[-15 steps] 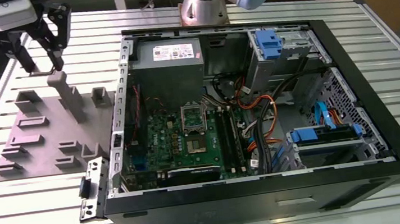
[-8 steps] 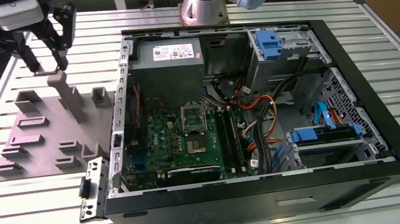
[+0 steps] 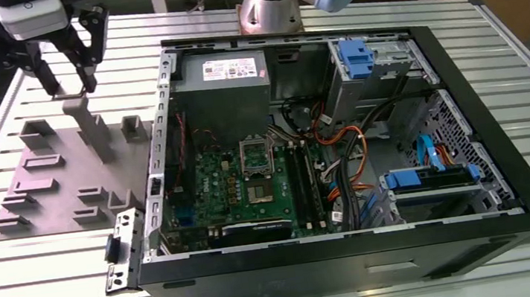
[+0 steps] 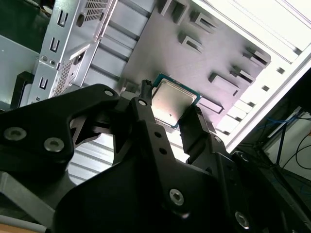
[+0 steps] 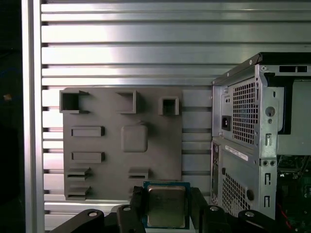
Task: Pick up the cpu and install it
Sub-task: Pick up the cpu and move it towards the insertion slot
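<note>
My claw [image 5: 167,196] is closed narrowly on the cpu [image 5: 166,208], pinching two opposite edges. It hangs above the far end of the grey fixture plate [image 3: 54,184] on the slatted surface [image 3: 42,294], to the exterior view's left of the open computer case [image 3: 345,147].

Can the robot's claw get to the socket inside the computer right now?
Probably yes. The computer case lies open on top, nothing seems to cover the socket, and the cables run beside it. The gripper, shut on the chip, is over the grey tray.
</note>
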`<action>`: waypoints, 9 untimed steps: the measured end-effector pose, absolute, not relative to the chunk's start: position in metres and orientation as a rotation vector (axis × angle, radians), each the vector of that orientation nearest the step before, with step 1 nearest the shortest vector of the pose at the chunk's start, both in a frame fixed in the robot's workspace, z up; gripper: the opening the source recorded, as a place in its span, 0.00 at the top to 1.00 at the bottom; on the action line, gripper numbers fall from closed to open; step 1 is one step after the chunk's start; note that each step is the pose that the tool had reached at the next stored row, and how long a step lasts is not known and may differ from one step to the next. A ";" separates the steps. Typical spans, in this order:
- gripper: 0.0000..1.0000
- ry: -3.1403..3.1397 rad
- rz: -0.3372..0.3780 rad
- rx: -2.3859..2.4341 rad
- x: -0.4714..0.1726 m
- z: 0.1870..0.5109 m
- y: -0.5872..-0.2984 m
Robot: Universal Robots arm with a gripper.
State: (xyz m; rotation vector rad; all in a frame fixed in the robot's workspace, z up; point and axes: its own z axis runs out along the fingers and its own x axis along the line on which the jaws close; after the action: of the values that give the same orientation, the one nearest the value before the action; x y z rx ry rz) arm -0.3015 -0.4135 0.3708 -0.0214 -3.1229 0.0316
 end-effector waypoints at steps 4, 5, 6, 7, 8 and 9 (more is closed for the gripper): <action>0.53 -3.123 0.032 -0.021 -0.297 0.371 -0.414; 0.53 -3.123 0.032 -0.022 -0.296 0.371 -0.414; 0.53 -3.123 0.032 -0.021 -0.295 0.371 -0.414; 0.53 -3.123 0.032 -0.021 -0.294 0.371 -0.414; 0.53 -3.123 0.032 -0.022 -0.293 0.371 -0.414; 0.53 -3.123 0.032 -0.021 -0.292 0.371 -0.414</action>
State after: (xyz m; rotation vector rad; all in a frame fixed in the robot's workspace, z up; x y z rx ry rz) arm -0.2917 -0.4135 0.3708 -0.0214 -3.1229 0.0316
